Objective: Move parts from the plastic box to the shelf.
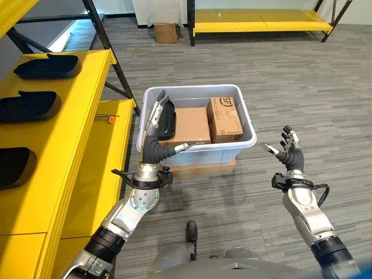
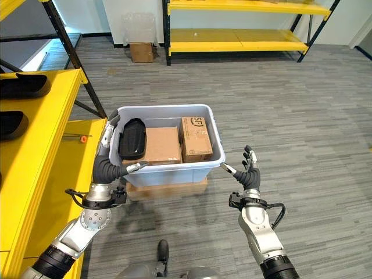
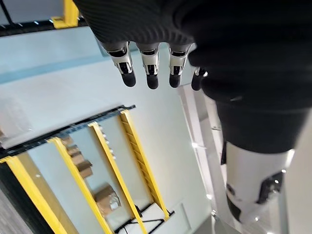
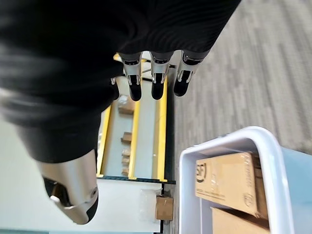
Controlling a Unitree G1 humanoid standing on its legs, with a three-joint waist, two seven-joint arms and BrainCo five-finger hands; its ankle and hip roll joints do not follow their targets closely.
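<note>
Shelf: a yellow metal shelf (image 1: 70, 133) is seen at 9 o'clock of the scene; three black moulded plastic parts (image 1: 46, 65) are already laid on its upper level, in a row running toward 11 o'clock.

Lower level: a small orange object (image 1: 111, 119) is seen on the lower yellow board; what it is cannot be told.

Left hand: the left hand (image 1: 158, 145) is raised at the 9 o'clock wall of the box. Its fingers are extended upward along another black moulded part (image 2: 131, 138) and the thumb is stretched out; whether the part is truly gripped or only touched cannot be told. In the left wrist view the fingers (image 3: 151, 68) are shown straight.

Box: a pale blue-grey plastic box (image 1: 232, 148) is placed at the centre, on a flat cardboard piece (image 1: 200, 170). Two brown cardboard cartons (image 1: 224, 119) are held inside, beside the black part.

Right hand: the right hand (image 1: 288, 152) is held at 3 o'clock, apart from the box, fingers spread and empty.

Progress: the task is judged partly done. Three parts are shelved; one part remains at the box and is yet to be carried toward 9 o'clock.
</note>
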